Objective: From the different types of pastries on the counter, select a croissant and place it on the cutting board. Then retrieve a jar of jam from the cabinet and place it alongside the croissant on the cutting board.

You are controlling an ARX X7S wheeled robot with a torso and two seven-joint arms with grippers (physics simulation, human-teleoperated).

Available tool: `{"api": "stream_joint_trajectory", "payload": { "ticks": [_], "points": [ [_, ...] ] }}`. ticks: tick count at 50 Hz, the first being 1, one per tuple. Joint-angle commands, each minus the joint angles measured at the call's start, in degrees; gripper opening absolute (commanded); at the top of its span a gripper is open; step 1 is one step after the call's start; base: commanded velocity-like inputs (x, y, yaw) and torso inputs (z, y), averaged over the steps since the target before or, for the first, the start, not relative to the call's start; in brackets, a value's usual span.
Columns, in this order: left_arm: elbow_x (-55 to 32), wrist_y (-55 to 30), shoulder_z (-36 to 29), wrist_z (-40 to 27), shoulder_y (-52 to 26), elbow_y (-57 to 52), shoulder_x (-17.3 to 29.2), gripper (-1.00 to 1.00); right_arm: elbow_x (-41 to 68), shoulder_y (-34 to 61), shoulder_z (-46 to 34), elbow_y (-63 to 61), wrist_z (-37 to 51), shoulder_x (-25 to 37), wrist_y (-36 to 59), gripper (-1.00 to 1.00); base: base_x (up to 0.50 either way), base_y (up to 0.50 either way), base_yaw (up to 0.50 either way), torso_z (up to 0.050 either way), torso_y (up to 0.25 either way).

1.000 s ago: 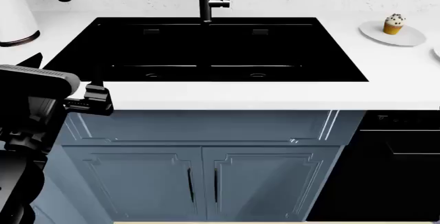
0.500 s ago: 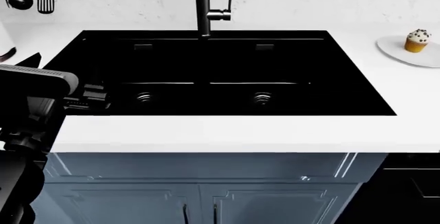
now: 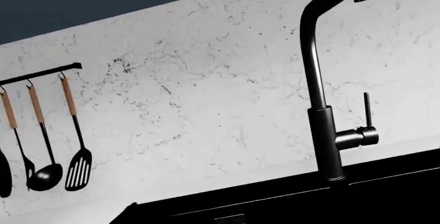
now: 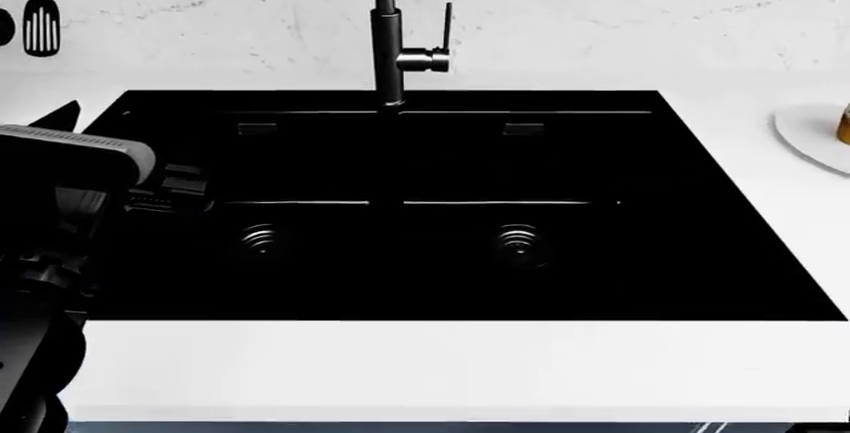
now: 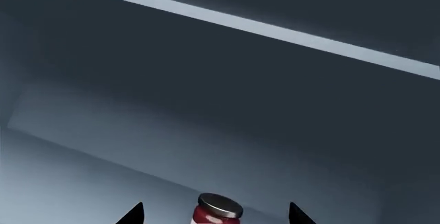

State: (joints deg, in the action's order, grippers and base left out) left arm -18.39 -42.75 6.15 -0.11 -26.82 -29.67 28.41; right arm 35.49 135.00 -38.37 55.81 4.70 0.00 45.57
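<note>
Now the right gripper point(image 5: 214, 214) is standing spread wide, its fingertips still short of the jar of jam point(image 5: 218, 210) inside the dark cabinet point(image 5: 206, 95). Left gripper's jaws at nine o'clock beside the sink point(image 4: 439, 204): can't tell.

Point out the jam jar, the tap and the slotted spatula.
jam jar point(image 5: 218, 209): right wrist view, on its lid.
tap point(image 4: 386, 45): head view, on its upright stem.
slotted spatula point(image 3: 79, 168): left wrist view, on its slotted blade.

Jar of jam point(image 5: 218, 211) (lower half cropped)
</note>
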Motion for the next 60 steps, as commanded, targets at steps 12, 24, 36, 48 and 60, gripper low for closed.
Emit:
{"api": "stream_joint_trajectory", "payload": {
  "ticks": [12,24,36,48,60],
  "points": [
    [0.0,0.8,-0.2,-0.1,0.1,0.1,0.2,1.00,8.2,0.0,0.1,3.3,2.7,0.0,-1.7,1.00,0.38,0.00,0.00,0.000,0.002],
    [-0.2,0.8,-0.2,-0.3,0.1,0.1,0.2,1.00,18.4,0.0,-0.2,8.1,11.9,0.0,-0.1,1.00,0.00,0.00,0.00,0.000,0.000],
    [-0.3,1.0,-0.3,-0.3,0.2,0.2,0.3,1.00,15.2,0.0,3.5,8.5,13.3,0.0,4.2,1.00,0.00,0.00,0.00,0.000,0.000],
    [-0.2,1.7,-0.5,-0.2,0.3,0.3,0.6,1.00,13.0,0.0,6.3,7.9,12.7,0.0,7.5,1.00,0.00,0.00,0.00,0.000,0.000],
    [0.4,1.9,-0.6,-1.0,0.3,0.3,0.5,1.00,17.6,0.0,2.9,9.5,13.6,0.0,7.1,1.00,0.00,0.00,0.00,0.000,0.000]
  ]
}}
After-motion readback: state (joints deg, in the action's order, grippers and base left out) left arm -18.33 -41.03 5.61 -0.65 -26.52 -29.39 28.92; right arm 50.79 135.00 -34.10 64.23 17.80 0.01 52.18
